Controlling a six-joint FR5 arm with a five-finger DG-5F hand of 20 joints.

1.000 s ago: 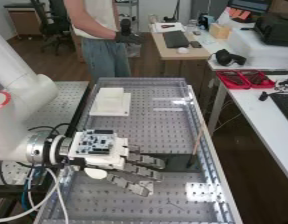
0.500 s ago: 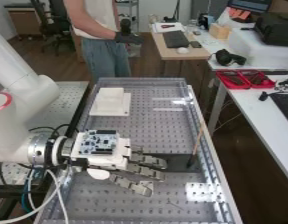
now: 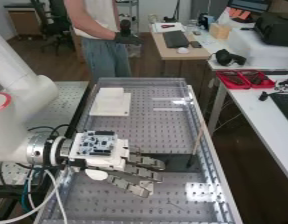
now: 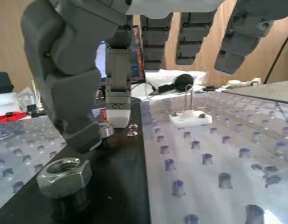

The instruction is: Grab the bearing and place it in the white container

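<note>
In the wrist view, the hand (image 3: 115,161) partly hides a metal piece (image 4: 107,131).

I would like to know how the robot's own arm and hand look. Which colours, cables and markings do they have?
The smooth white robot arm has a red ring and a silver metal flange. The dark grey hand has jointed, blocky fingers, a white housing and a blue-and-white circuit board on top. White, black and blue cables hang beside it.

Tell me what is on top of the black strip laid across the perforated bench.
On the strip are a silver hex nut and a small shiny metal piece. A silver rounded piece shows partly; the dark grey hand covers the rest.
</note>
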